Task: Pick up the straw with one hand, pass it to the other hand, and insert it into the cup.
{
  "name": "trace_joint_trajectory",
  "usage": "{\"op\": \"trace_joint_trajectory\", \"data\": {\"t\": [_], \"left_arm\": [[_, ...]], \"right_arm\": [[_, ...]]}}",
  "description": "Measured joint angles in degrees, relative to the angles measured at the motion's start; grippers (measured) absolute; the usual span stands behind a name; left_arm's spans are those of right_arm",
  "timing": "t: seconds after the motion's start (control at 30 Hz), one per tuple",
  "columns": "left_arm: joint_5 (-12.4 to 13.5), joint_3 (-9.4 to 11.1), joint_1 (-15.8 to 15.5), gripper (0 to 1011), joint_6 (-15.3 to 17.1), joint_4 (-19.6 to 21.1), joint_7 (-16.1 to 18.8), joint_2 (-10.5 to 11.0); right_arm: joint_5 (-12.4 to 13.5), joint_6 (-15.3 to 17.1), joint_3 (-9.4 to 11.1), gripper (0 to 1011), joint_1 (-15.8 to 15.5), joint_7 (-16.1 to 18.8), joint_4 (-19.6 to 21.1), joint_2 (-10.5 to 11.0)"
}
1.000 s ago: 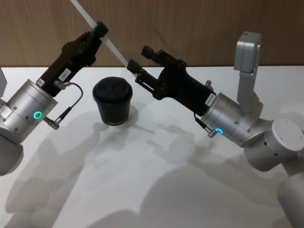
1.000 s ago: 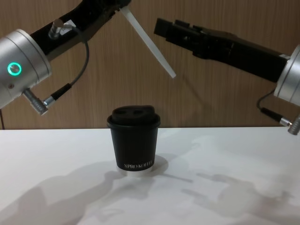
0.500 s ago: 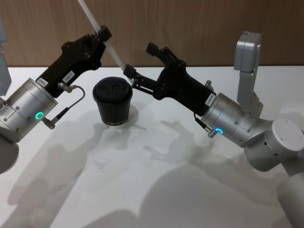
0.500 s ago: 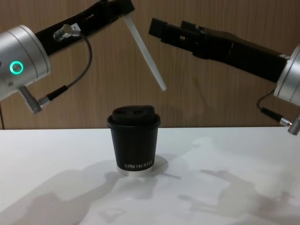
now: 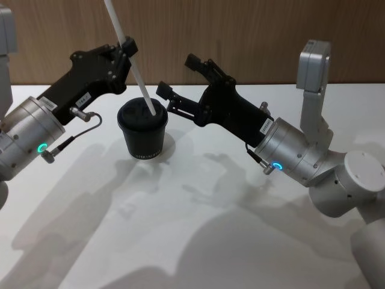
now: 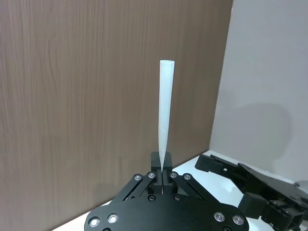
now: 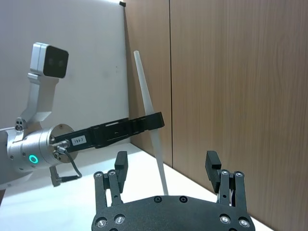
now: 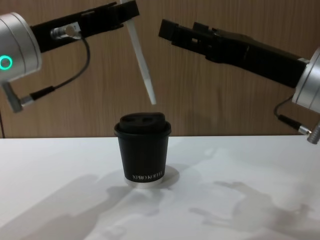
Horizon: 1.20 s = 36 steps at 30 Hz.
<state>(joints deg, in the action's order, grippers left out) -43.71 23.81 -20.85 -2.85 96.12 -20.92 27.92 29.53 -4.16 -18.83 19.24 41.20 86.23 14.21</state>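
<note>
My left gripper (image 5: 127, 44) is shut on the white straw (image 5: 139, 72), gripping it above its middle. The straw slants steeply, and its lower tip hangs just above the domed lid of the black cup (image 5: 142, 131). In the chest view a small gap shows between the straw (image 8: 142, 65) and the cup (image 8: 143, 150), with the left gripper (image 8: 128, 11) high above. The left wrist view has the straw (image 6: 164, 110) rising from the shut left gripper (image 6: 162, 169). My right gripper (image 5: 176, 75) hovers open just right of the cup, holding nothing; its wrist view shows the right gripper (image 7: 166, 168) with jaws wide apart and the straw (image 7: 146, 96) beyond.
The cup stands on a white table (image 5: 198, 229) with a wood-panelled wall (image 8: 210, 100) behind it. The right gripper (image 8: 167, 30) reaches in at about the same height as the left one, close to the straw.
The left gripper has swung the straw from a shallow slant to nearly upright and brought its lower tip over the cup lid. The right gripper has opened fully, its arm almost unmoved.
</note>
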Motion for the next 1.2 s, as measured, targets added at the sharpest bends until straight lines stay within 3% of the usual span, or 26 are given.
{"op": "trace_joint_trajectory", "data": {"t": [0.23,0.53,1.2], "left_arm": [[2.39,-0.93,1.07,6,1.12,2.92,2.21,1.92],[4.2,-1.81,1.91,5,1.82,4.05,3.93,2.87],[8.11,-1.27,0.7,6,1.77,-0.02,5.31,1.16]], "right_arm": [[0.0,0.0,0.0,1001,0.0,0.0,0.0,0.0],[0.0,0.0,0.0,1001,0.0,0.0,0.0,0.0],[0.0,0.0,0.0,1001,0.0,0.0,0.0,0.0]]}}
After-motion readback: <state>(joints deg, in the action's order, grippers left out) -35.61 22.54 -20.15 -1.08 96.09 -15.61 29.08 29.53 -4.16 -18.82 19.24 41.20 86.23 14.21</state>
